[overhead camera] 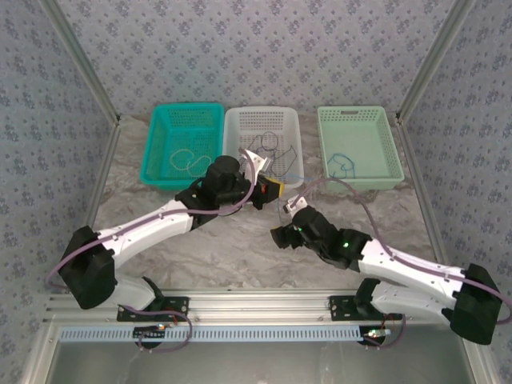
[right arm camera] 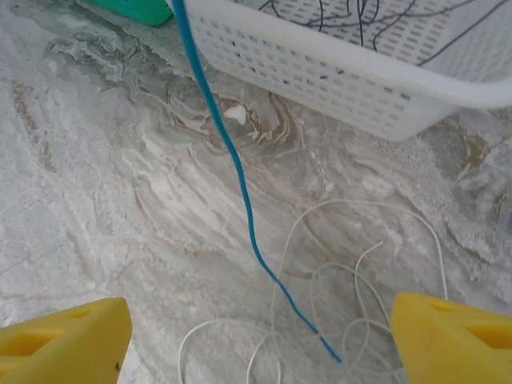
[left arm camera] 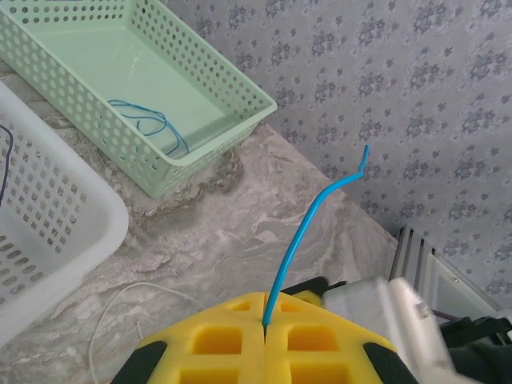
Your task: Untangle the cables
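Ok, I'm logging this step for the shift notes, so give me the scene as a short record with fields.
left gripper: shut on blue cable
right gripper: open, above white cable on the table
green basket: second blue cable inside
white basket: dark cables inside
teal basket: pale cable inside

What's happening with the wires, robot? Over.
Left hand shut on blue cable. Right hand open, above white cable. Blue end crosses the white loops.
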You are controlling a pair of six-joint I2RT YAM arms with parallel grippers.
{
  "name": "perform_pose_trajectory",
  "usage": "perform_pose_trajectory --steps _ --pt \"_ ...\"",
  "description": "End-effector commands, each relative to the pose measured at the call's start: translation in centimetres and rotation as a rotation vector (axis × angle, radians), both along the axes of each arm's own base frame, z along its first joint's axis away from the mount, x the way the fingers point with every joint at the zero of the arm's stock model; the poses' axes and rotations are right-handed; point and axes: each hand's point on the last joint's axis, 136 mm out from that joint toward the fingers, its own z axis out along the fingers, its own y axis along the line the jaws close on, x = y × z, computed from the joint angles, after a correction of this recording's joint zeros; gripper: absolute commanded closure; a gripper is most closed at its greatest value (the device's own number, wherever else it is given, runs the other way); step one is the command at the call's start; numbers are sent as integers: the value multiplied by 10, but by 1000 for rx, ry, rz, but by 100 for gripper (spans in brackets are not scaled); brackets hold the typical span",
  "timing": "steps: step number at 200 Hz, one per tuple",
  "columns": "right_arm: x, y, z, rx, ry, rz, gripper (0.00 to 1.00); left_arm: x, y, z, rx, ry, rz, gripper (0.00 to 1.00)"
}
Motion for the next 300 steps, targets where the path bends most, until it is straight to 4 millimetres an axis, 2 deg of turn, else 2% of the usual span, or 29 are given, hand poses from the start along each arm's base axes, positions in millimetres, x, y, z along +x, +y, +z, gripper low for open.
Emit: perform_pose_trajectory --steps 1,42,76,95,115,132,160,168,181,201,238,270,300 --pt "21 5 15 40 -120 -62 13 -2 2 43 -109 -38 2 100" --pt "40 10 20 62 -195 -116 14 -5 7 52 -139 -32 16 100" --pt "47 21 27 75 -208 -102 26 -4 6 48 -153 -7 24 100" --pt "48 25 27 79 -207 -93 39 -4 7 46 -160 3 30 100" --pt "46 26 28 82 -197 -86 60 0 11 43 -145 -1 54 100" --pt "41 23 29 74 -185 -80 77 10 24 39 -127 -6 118 100" --pt "31 5 34 45 -163 -96 94 21 46 31 -111 2 186 99" --pt "27 -1 37 43 -161 -104 96 22 50 29 -104 1 203 93" --pt "22 -12 42 52 -148 -116 97 24 55 23 -88 3 236 71" --pt "9 -15 59 138 -126 -69 97 28 62 15 -58 -4 280 43" --pt "-3 -40 93 245 -128 -90 98 32 71 1 13 -15 315 3" --pt "-3 -57 112 285 -67 -117 99 31 75 -6 27 -24 324 1" --pt "3 -55 134 361 -79 -109 100 26 67 -26 61 16 272 1"
